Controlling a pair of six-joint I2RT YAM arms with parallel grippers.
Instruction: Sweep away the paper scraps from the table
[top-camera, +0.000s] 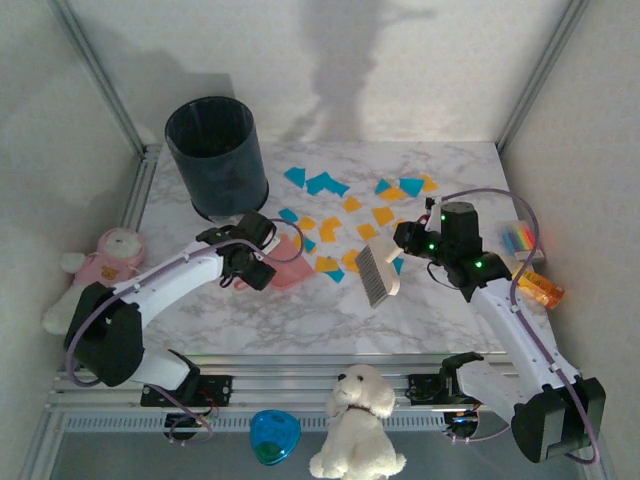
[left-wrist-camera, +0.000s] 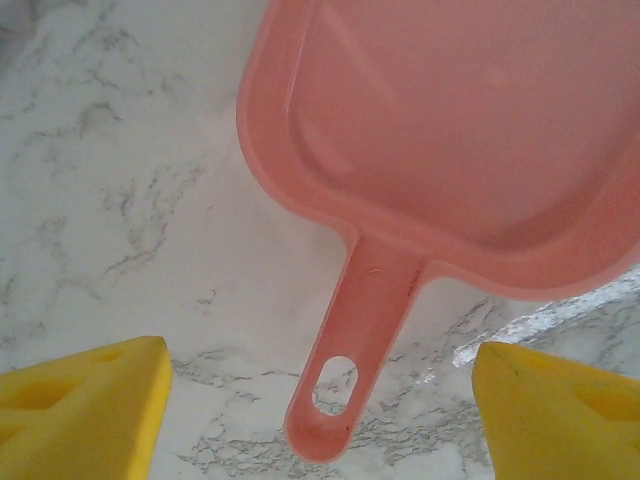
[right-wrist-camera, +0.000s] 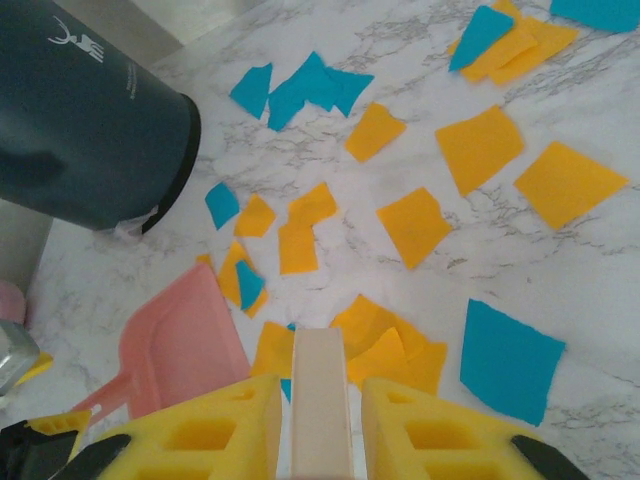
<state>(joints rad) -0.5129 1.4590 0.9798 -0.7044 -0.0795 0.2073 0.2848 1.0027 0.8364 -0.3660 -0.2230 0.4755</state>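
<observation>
Here the left gripper (left-wrist-camera: 318, 395) stands wide open, its yellow fingers (left-wrist-camera: 90, 410) on either side of the handle (left-wrist-camera: 360, 320) of the pink dustpan (left-wrist-camera: 470, 130), holding nothing. The right gripper (right-wrist-camera: 320, 425) is clamped on the cream brush (top-camera: 378, 272). The paper scraps (right-wrist-camera: 415, 225) lie scattered on the table (right-wrist-camera: 600, 290) ahead of it, the nearest just beyond its fingertips. A dark bin (right-wrist-camera: 80, 120) stands ahead to its left.

scraps (top-camera: 382, 215) on table (top-camera: 300, 310) — dustpan (top-camera: 290, 270) left, bin (top-camera: 215, 155) behind
</observation>
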